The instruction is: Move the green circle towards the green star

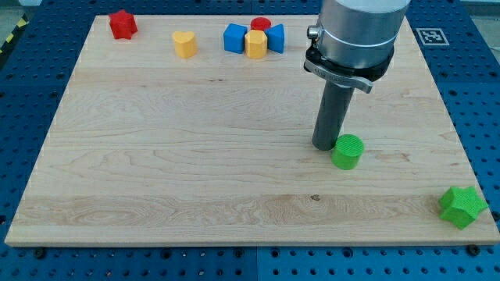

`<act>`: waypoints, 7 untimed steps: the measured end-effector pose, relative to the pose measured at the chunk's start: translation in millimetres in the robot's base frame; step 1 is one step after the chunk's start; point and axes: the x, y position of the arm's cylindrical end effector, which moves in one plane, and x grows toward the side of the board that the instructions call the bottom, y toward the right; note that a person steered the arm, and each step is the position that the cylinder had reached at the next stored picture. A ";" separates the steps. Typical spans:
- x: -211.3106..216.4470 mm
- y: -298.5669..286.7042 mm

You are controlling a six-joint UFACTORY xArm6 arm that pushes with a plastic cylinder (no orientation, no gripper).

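Note:
The green circle (348,151) lies on the wooden board right of centre, in the lower half. The green star (462,206) sits at the board's bottom right corner, well to the right and below the circle. My tip (324,146) stands just left of the green circle, touching or nearly touching its upper left side. The thick rod and the arm's grey body rise from it toward the view's top.
A red star (123,24) sits at the top left corner. A yellow heart (184,44) lies right of it. A cluster at the top centre holds a blue block (234,38), a yellow block (255,44), a red circle (261,25) and another blue block (275,38).

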 end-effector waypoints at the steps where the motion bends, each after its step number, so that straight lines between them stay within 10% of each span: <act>1: 0.0 -1.2; 7: 31.5 -8.2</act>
